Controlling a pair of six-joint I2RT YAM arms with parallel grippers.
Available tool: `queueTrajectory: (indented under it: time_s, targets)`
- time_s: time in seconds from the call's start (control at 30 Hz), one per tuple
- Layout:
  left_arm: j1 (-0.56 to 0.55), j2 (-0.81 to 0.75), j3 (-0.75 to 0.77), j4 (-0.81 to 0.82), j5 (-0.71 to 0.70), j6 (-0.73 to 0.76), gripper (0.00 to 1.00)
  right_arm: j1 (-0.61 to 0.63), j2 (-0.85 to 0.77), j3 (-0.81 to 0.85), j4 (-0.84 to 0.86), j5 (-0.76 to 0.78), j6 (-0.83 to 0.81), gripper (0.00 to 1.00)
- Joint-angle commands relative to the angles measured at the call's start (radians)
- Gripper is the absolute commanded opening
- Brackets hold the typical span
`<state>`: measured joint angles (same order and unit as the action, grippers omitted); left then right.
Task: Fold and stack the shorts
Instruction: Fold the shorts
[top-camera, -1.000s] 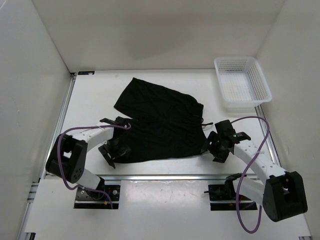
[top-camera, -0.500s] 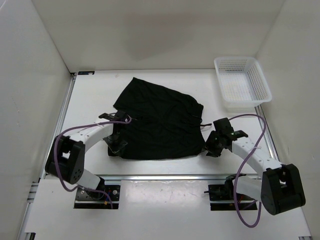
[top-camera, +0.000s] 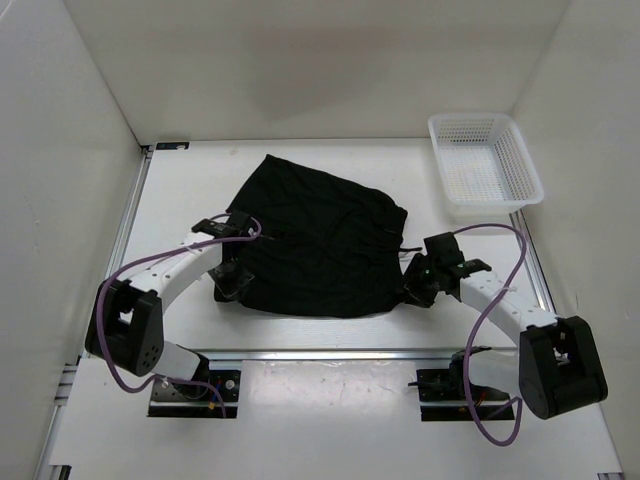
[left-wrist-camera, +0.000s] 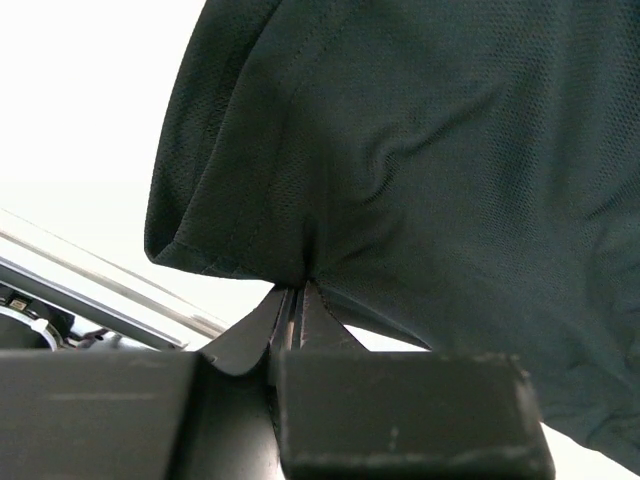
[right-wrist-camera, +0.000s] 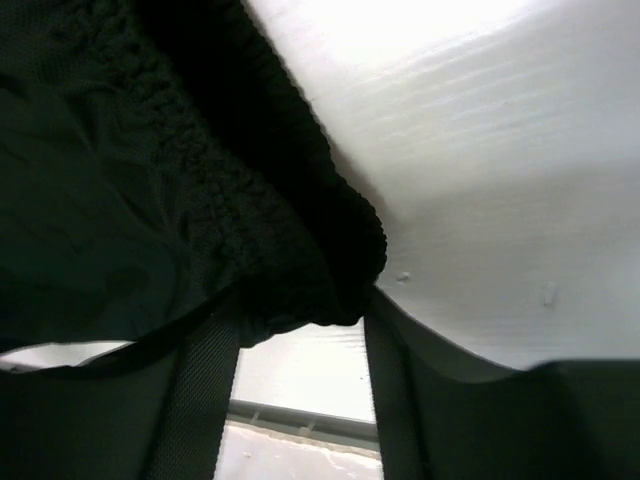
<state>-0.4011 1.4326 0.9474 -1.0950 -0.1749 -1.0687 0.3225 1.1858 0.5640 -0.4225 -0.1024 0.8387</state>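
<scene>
- Pinching the near-left hem, the left gripper (left-wrist-camera: 297, 292) is shut tight on the shorts (left-wrist-camera: 420, 150), seemingly so that corner can be lifted for a fold.
- The right gripper (right-wrist-camera: 300, 305) is set half apart astride the bunched waistband; a firm hold cannot be confirmed.
- The shorts are spread on the table (top-camera: 180, 200), well apart from the white mesh basket (top-camera: 522, 165) at the far right.

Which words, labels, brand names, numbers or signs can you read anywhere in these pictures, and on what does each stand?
None can be read in any view.
The shorts are plain black, the basket is plain white mesh, and the table bears no legible marking.
</scene>
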Motion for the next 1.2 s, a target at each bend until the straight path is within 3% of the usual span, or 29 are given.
queueTrajectory:
  time_s: [0.0, 0.07, 0.1, 0.2, 0.47, 0.63, 0.93, 1.17]
  targets:
    - [0.005, -0.012, 0.04, -0.013, -0.032, 0.007, 0.1, 0.015, 0.021, -0.009, 0.065, -0.039, 0.013, 0.47]
    - [0.005, -0.012, 0.069, -0.013, -0.032, 0.007, 0.1, 0.015, 0.032, -0.009, 0.065, -0.039, 0.013, 0.33]
    - [0.005, -0.012, 0.083, -0.026, -0.043, 0.007, 0.1, 0.015, 0.032, 0.0, 0.053, -0.039, 0.013, 0.19]
    - [0.005, 0.008, 0.172, -0.072, -0.084, 0.026, 0.1, 0.015, 0.022, 0.01, 0.008, 0.009, 0.013, 0.01]
    - [0.082, 0.121, 0.529, -0.143, -0.144, 0.116, 0.1, 0.015, -0.034, 0.164, -0.133, 0.134, 0.002, 0.01]
    - [0.168, 0.265, 0.874, -0.164, -0.153, 0.196, 0.1, 0.015, 0.001, 0.31, -0.163, 0.223, -0.033, 0.01]
    - [0.238, 0.687, 1.494, -0.174, -0.092, 0.324, 0.1, -0.013, 0.338, 0.674, -0.187, 0.288, -0.069, 0.01]
    - [0.278, 0.865, 1.636, 0.053, 0.052, 0.391, 0.1, -0.056, 0.596, 0.919, -0.208, 0.316, -0.069, 0.01]
